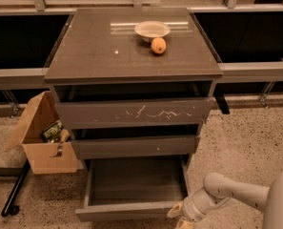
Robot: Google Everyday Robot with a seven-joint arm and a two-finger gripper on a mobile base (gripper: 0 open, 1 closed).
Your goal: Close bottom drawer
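The bottom drawer (126, 211) of the dark grey-brown cabinet is pulled far out, and its inside looks empty. Its plain flat front runs along the bottom of the view. My gripper (180, 217) is low at the frame's bottom edge, right at the drawer front's right end. My white arm (236, 194) reaches in from the lower right. The gripper is partly cut off by the frame edge.
The middle drawer (136, 147) and the scratched top drawer (134, 112) stand slightly out. A bowl (152, 30) and an orange (158, 45) sit on the cabinet top. An open cardboard box (43, 144) and a black pole (15, 190) are on the floor at left.
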